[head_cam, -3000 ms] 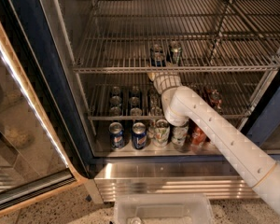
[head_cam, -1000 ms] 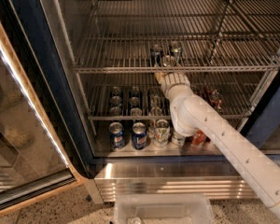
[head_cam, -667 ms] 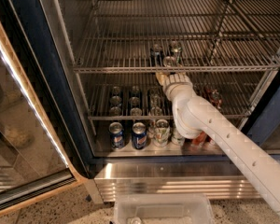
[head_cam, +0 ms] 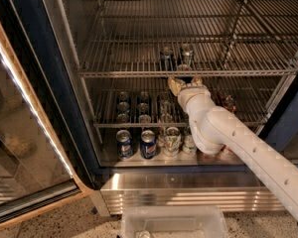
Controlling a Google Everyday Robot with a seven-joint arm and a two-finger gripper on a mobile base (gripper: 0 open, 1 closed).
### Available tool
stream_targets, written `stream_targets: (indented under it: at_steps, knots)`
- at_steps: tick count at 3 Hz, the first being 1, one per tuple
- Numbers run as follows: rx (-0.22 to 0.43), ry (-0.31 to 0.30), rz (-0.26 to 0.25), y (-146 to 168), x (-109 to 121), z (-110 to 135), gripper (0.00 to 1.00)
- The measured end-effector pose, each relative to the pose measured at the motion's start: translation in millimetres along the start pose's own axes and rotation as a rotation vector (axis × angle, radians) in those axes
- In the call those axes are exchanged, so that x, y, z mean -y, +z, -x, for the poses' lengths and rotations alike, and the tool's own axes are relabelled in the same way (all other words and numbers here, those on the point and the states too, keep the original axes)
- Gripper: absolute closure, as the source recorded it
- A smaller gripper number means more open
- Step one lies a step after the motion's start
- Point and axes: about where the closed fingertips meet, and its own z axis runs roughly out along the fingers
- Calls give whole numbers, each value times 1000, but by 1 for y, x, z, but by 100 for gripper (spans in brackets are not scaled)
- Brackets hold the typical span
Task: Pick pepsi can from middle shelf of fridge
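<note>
The fridge (head_cam: 64, 83) stands open. On its middle shelf (head_cam: 124, 74), a chrome wire rack, a dark blue pepsi can (head_cam: 166, 58) stands upright next to a paler can (head_cam: 186, 54). My gripper (head_cam: 185, 83) is just below the shelf's front rail, right under these two cans, with its yellowish fingertips (head_cam: 175, 86) spread apart and nothing between them. My white arm (head_cam: 238, 143) reaches in from the lower right.
The lower rack holds several cans (head_cam: 142, 108) and red cans (head_cam: 228, 103) at the right. On the steel floor stand two blue cans (head_cam: 147, 143) and white-and-green cans (head_cam: 172, 141). The glass door (head_cam: 20, 133) is open at the left. A clear bin (head_cam: 171, 222) sits below.
My gripper has shifted slightly to the right and back out from under the shelf's front rail. The cans have not moved.
</note>
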Motion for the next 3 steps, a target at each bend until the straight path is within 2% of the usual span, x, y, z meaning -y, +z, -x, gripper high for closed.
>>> stream_targets:
  at_steps: [1,3]
  knots:
    - [-25,-14,10,-31,-3,4,100]
    - [-47,-14,-20,-40,3,-2,100]
